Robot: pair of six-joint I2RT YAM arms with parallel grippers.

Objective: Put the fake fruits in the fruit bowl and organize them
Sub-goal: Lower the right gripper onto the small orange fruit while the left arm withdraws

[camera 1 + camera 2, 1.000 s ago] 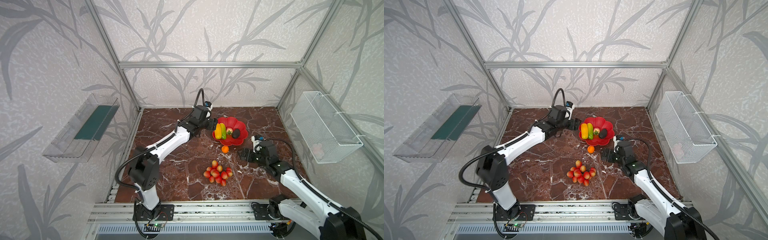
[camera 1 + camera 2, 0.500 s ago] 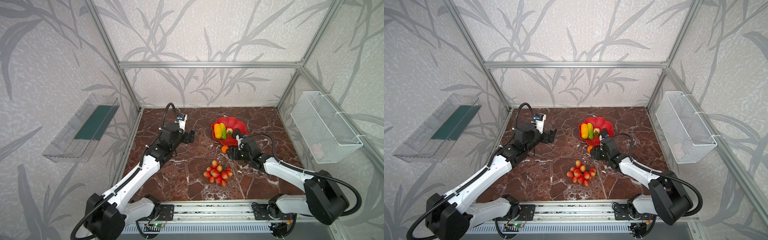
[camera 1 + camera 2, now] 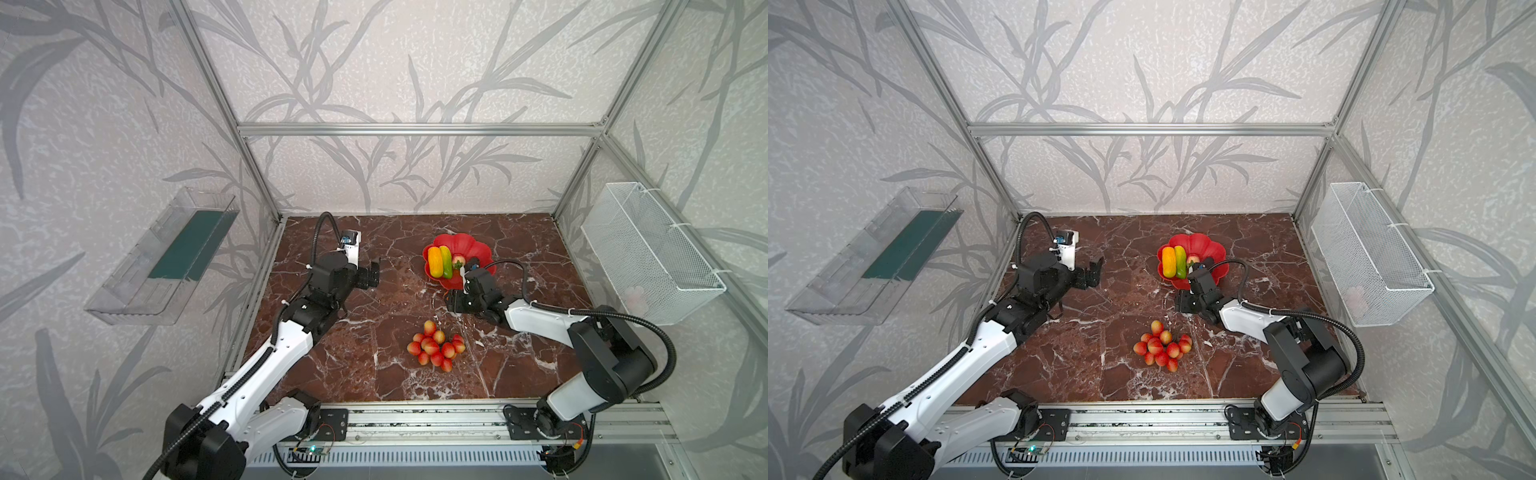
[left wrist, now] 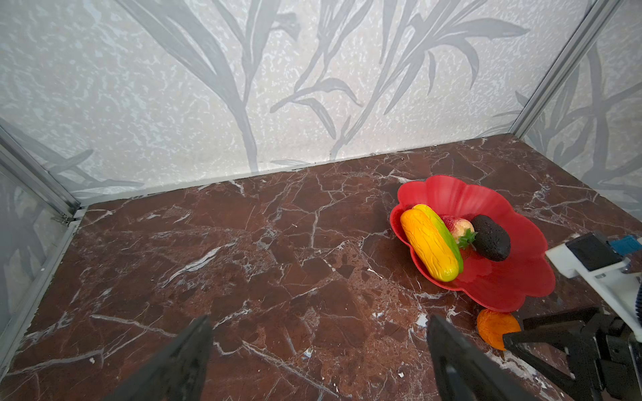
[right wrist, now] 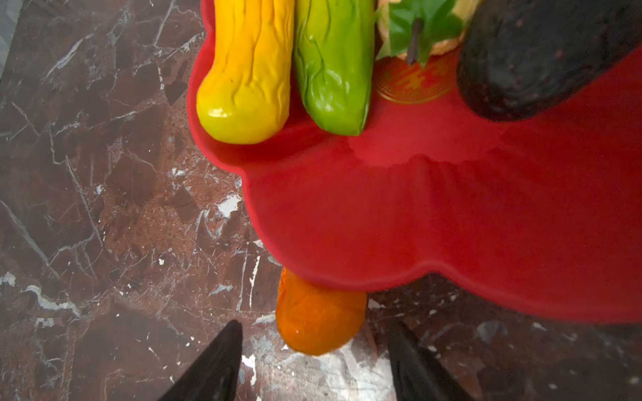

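yellow oblong, green oblong parallel in bowl, axes front-back.

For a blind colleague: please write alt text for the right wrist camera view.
A small orange ball sits on the marble table, partly under the rim of the red bowl, between the open jaws of the right gripper. In the bowl lie a yellow-orange oblong fruit, a green oblong fruit, a strawberry and a dark avocado.

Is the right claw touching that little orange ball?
Apart. The right wrist view shows bare marble on both sides between the orange ball and the fingers of the right gripper.
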